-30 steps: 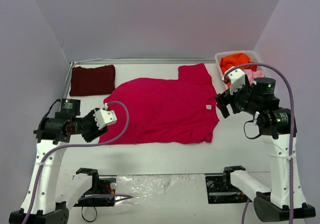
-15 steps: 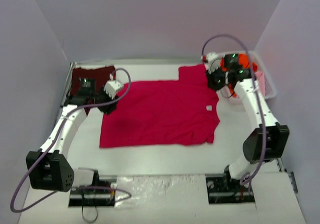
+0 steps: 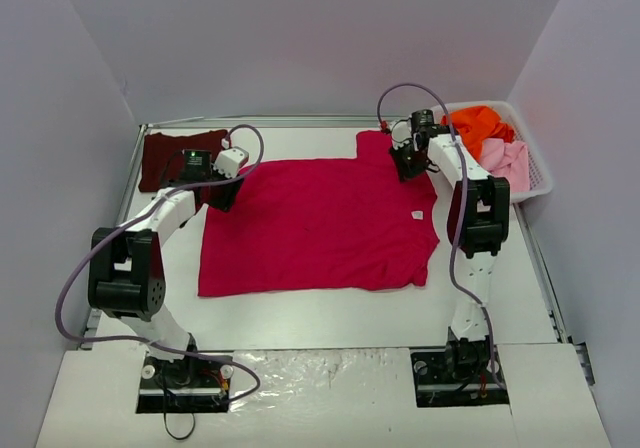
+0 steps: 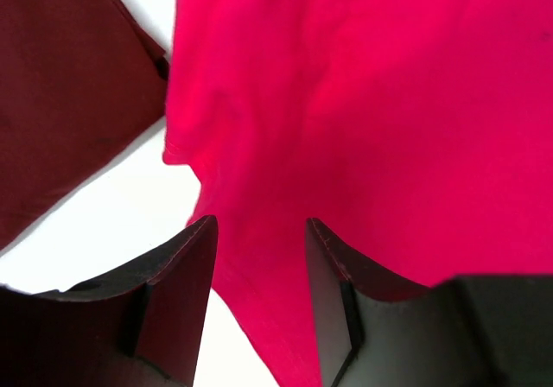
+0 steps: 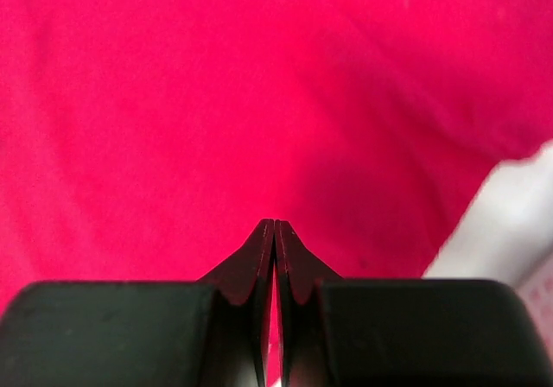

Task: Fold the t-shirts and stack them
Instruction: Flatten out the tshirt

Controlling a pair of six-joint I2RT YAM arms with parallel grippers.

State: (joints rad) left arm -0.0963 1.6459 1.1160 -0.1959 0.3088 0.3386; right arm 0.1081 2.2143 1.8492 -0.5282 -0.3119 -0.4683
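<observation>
1. The crimson t-shirt (image 3: 320, 223) is spread flat across the middle of the table (image 3: 330, 313). No fold is seen in it, so its folding is judged barely begun.
2. The maroon t-shirt (image 3: 165, 158) is laid as a folded rectangle at the far left corner and is judged finished, ready to be stacked upon.
3. The orange t-shirt (image 3: 478, 126) and pink t-shirt (image 3: 505, 158) are bunched in the basket (image 3: 540, 173) at the far right, yet to be folded.
4. The left gripper (image 4: 259, 223) is held with jaws apart over the crimson shirt's far left edge.
5. The right gripper (image 5: 275, 223) is pressed together over the far right sleeve. No cloth is pinched.
</observation>
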